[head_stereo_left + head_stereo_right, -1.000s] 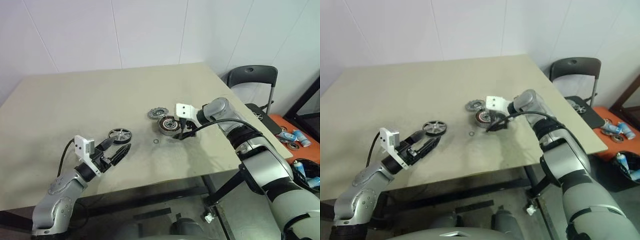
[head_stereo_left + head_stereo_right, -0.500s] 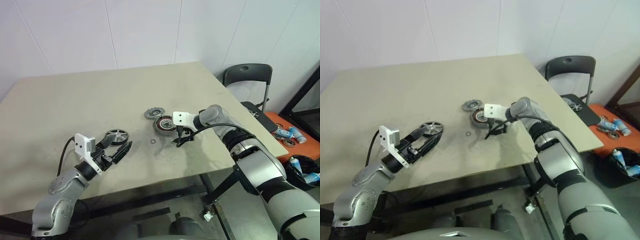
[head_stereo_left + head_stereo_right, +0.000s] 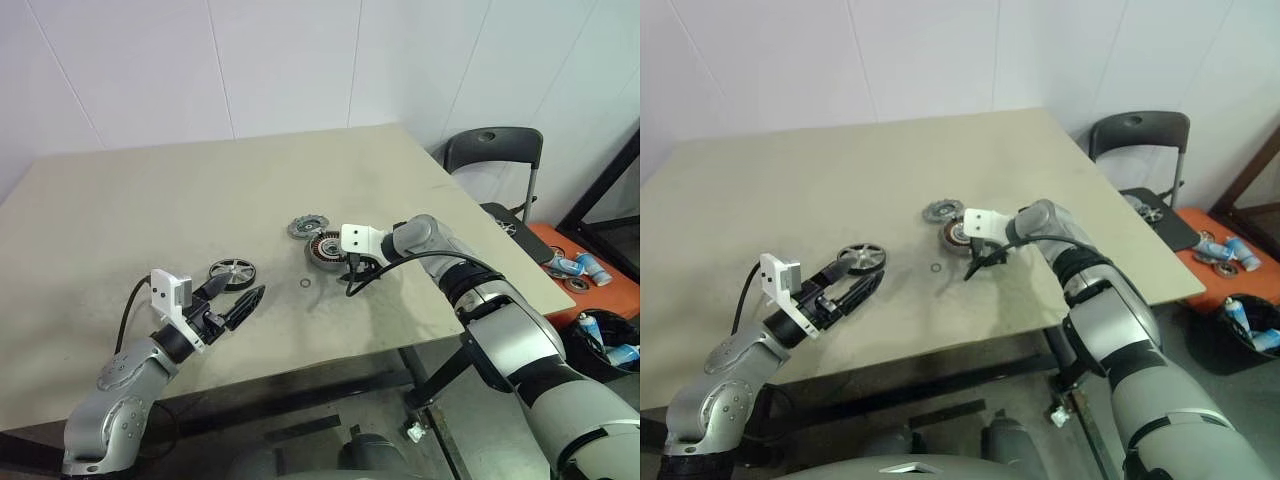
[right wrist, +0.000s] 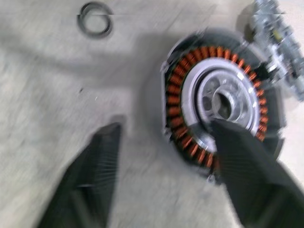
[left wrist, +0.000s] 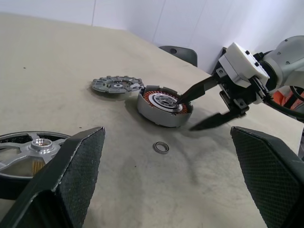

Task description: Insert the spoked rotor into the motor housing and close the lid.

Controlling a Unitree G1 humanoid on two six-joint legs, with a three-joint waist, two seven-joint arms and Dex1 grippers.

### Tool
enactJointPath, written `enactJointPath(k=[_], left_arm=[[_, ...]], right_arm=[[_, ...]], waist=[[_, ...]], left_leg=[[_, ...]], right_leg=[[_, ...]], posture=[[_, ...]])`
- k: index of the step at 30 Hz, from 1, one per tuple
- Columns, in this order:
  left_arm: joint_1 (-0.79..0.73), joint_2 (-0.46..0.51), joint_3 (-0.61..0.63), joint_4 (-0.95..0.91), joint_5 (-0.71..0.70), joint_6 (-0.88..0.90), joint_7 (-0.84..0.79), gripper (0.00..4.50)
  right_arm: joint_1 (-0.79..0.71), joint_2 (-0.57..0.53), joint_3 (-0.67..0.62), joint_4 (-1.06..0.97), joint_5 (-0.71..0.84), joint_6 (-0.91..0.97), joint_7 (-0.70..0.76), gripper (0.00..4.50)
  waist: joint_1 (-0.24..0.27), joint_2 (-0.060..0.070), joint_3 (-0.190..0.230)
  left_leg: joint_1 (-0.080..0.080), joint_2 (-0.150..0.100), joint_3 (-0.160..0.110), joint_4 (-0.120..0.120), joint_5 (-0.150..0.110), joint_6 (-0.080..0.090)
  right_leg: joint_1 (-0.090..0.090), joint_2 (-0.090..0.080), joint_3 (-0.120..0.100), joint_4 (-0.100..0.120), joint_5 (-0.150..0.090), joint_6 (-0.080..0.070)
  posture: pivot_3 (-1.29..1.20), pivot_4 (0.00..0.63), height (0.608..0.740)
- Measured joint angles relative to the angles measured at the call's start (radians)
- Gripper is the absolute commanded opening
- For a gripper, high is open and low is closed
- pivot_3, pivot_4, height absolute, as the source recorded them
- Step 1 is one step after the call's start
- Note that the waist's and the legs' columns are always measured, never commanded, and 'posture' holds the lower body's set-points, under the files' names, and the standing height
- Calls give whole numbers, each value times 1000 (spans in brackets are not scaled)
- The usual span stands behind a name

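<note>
Spoked rotor [image 3: 233, 271] flat on the table [image 3: 120, 210], left of centre, just beyond the left gripper [image 3: 238, 303] at its 12 o'clock; not touched. Left gripper spread wide, grasping nothing — 2 black fingers [image 5: 78, 166] framing the scene in the left wrist view, rotor [image 5: 28, 149] beside 1 of them.

Motor housing [image 3: 327, 249] upright near table centre, copper windings ringing a silver core, open side up. Lid [image 3: 308, 226] flat, touching or nearly touching the housing at its 11 o'clock. Small loose metal ring [image 3: 307, 284] on the table at the housing's 7 o'clock, apart from it.

Right gripper [image 3: 354, 277] tilted down at the housing's 4 o'clock. Jaws parted about halfway, clamped on nothing: 1 fingertip [image 5: 183, 98] over the silver core, the other [image 5: 202, 125] outside the wall above bare table. Contact with the housing — cannot tell.

Dark chair [image 3: 492, 160] beyond the table's far right corner.
</note>
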State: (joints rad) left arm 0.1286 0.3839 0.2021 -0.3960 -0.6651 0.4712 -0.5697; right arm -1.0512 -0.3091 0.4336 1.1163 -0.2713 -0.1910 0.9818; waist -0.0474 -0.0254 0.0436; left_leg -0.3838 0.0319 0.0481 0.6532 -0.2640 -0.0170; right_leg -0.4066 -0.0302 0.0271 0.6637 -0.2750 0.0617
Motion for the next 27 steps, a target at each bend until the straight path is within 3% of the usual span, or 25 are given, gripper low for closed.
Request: enactJointPath(k=[4, 6, 7, 12, 27], left_arm=[[9, 0, 0, 0, 0, 0, -2, 4500], [12, 0, 0, 0, 0, 0, -6, 4500], [14, 0, 1, 0, 0, -1, -9, 4500], [14, 0, 1, 0, 0, -1, -18, 4500], [15, 2, 2, 0, 1, -8, -36, 4500]], right_arm=[[0, 7, -8, 7, -2, -1, -10, 1946], [-1, 7, -17, 7, 0, -2, -6, 1285], [-1, 9, -17, 7, 1, -4, -2, 1285], [-1, 14, -22, 4, 5, -12, 25, 7], [5, -6, -17, -21, -21, -17, 56, 7]], waist=[[1, 0, 0], [2, 0, 0], [1, 0, 0], [-1, 0, 0], [1, 3, 2]], left_leg=[[0, 0, 0, 0, 0, 0], [0, 0, 0, 0, 0, 0], [0, 0, 0, 0, 0, 0], [1, 0, 0, 0, 0, 0], [0, 0, 0, -1, 0, 0]], right_leg=[[0, 0, 0, 0, 0, 0], [0, 0, 0, 0, 0, 0], [0, 0, 0, 0, 0, 0], [1, 0, 0, 0, 0, 0], [0, 1, 0, 0, 0, 0]], posture=[[0, 0, 740], [0, 0, 740], [0, 0, 740], [0, 0, 740], [0, 0, 740]])
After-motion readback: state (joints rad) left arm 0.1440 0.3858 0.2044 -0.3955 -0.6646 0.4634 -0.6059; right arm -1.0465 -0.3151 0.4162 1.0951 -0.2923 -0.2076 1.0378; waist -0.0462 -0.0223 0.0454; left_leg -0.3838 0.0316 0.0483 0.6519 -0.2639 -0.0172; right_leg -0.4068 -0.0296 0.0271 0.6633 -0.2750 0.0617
